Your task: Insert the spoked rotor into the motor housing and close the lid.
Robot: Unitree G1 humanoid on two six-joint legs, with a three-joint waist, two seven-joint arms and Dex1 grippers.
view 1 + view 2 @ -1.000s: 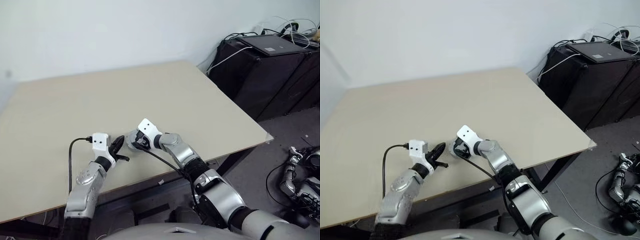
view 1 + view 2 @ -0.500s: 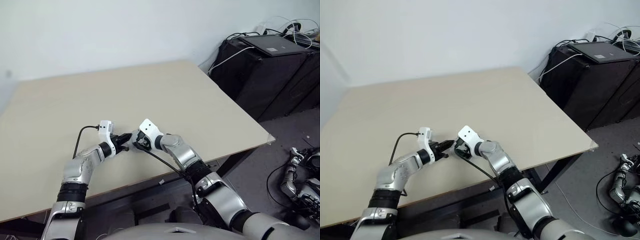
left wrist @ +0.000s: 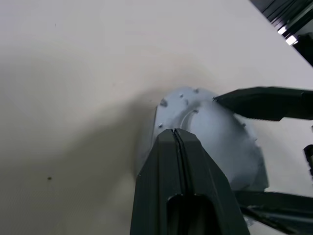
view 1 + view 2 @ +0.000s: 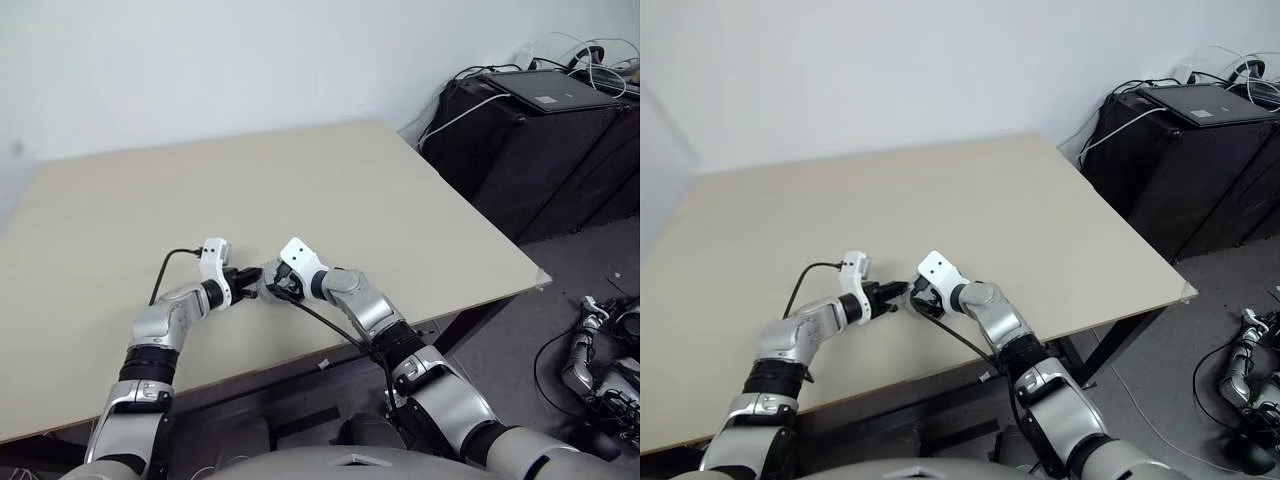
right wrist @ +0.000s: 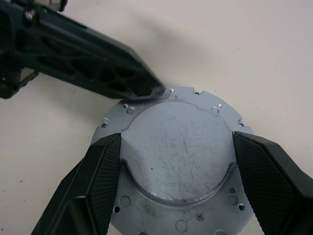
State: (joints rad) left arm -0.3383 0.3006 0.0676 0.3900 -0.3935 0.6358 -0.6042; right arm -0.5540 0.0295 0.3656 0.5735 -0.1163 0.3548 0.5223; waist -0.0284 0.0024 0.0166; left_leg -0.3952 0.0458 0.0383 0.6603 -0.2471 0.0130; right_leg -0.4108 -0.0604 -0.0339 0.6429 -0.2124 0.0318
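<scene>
The lid point(image 5: 178, 156), a round silver-grey disc with its plain scratched face up and small holes around the rim, lies flat on the motor housing near the tan table's front edge. My right gripper point(image 5: 177, 147) is shut on the lid, one black finger against each side of its raised round middle. My left gripper point(image 3: 175, 133) is shut, and its tip rests on the lid's rim point(image 3: 220, 137) on the side away from the right hand. From the head, the left gripper point(image 4: 243, 283) and the right gripper point(image 4: 270, 284) meet at the lid. The spoked rotor is hidden.
A black cabinet point(image 4: 530, 150) with a laptop and cables stands beyond the table's right edge. Robot parts point(image 4: 600, 350) lie on the floor at the right. The table's front edge point(image 4: 330, 345) runs just below both hands.
My left arm has stretched towards the right hand and tipped its shut gripper down until the tip reached the lid's rim. The right gripper and the lid have kept still.
</scene>
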